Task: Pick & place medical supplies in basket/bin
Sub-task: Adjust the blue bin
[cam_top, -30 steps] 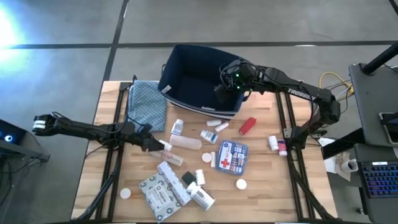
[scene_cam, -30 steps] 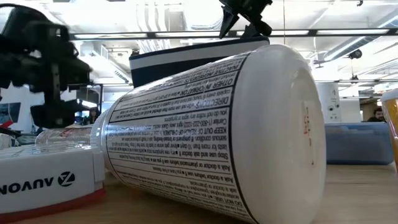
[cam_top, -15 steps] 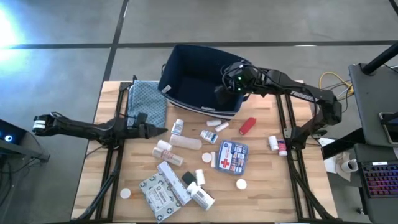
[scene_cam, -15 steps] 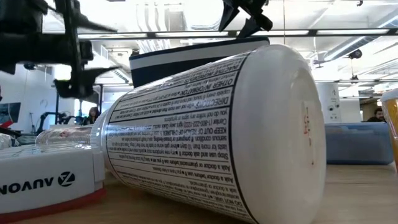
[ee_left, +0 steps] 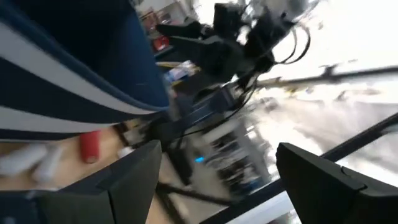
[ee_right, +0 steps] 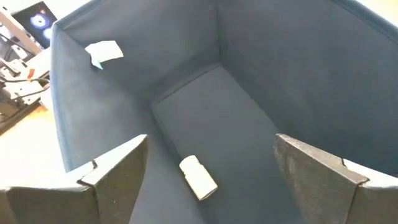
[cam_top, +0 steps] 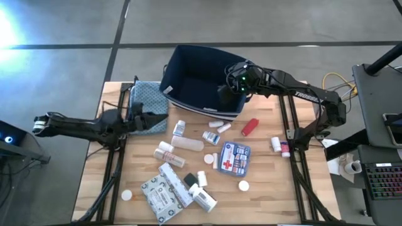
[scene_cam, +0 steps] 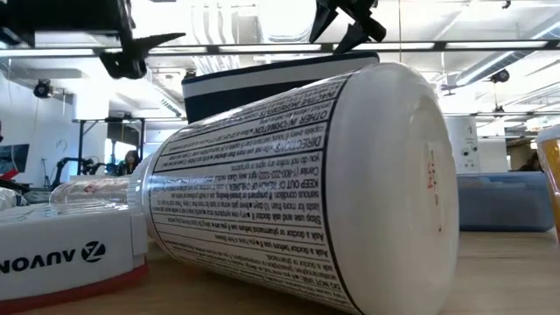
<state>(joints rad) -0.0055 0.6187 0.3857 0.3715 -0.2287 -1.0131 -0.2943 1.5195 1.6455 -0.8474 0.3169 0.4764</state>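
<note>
The navy bin (cam_top: 200, 80) stands at the table's far edge, and one white bottle (ee_right: 199, 177) lies on its floor. My right gripper (cam_top: 226, 93) hovers open over the bin's right part, its fingers apart above that bottle. My left gripper (cam_top: 151, 120) is open and holds nothing, raised by the near right corner of the blue patterned cloth (cam_top: 148, 103). Supplies lie spread on the table: a first-aid box (cam_top: 234, 158), a red bottle (cam_top: 250, 127), printed packets (cam_top: 164, 191) and several white bottles and tubes. A big white bottle (scene_cam: 306, 175) lies on its side and fills the low view.
A white label (ee_right: 104, 51) hangs on the bin's inner wall. The left wrist view shows the bin's striped wall (ee_left: 68, 93) and the red bottle (ee_left: 90, 146) beyond it. Dark frame rails run along both table sides. A desk with a keyboard stands off the table's right.
My left gripper has risen and drawn back from the white bottles at the table's middle toward the far left, ending by the cloth; in the low view it climbs to the picture's top. Nothing has come up with it.
</note>
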